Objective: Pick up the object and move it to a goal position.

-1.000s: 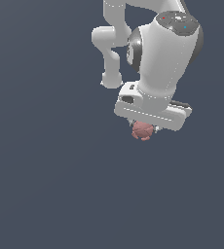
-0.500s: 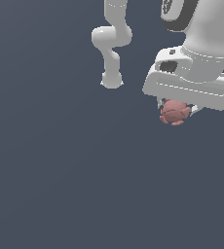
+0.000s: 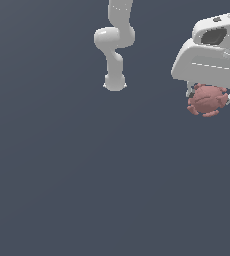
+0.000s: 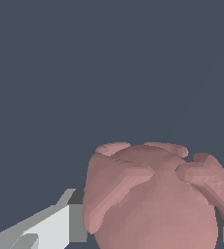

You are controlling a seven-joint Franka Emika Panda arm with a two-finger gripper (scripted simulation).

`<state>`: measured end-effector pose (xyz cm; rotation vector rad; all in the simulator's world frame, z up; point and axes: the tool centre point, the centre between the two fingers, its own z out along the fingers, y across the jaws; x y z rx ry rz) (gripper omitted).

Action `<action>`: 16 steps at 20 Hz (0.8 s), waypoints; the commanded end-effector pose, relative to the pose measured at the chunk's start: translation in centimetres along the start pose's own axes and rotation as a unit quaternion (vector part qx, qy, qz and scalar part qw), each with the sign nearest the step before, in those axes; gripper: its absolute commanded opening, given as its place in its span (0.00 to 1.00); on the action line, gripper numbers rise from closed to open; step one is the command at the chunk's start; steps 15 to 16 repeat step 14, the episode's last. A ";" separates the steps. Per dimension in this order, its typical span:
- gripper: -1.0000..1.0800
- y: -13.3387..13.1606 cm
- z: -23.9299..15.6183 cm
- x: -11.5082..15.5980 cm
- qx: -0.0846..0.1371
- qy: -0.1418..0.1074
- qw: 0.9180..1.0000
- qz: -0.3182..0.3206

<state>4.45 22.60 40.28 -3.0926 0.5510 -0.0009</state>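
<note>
Hand (image 3: 207, 98) cropped by exterior view's right edge, fingertips hidden behind object (image 3: 207, 100)

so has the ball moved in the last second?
Yes. The ball, held in the jaws, went toward the exterior view's right, farther from the arm base.

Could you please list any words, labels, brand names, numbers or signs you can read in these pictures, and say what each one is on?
There are none to read.
The white gripper and arm casing carry no lettering in the exterior view.
The pink-red lumpy ball held between the fingers is plain in both views.
The dark grey ground bears no marks or signs.
</note>
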 end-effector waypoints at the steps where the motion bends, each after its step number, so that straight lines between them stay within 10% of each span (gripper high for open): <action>1: 0.00 -0.7 -0.8 -0.2 0.000 0.000 1.000 0.000; 16: 0.00 -2.0 -2.3 -0.4 0.000 0.000 1.000 0.000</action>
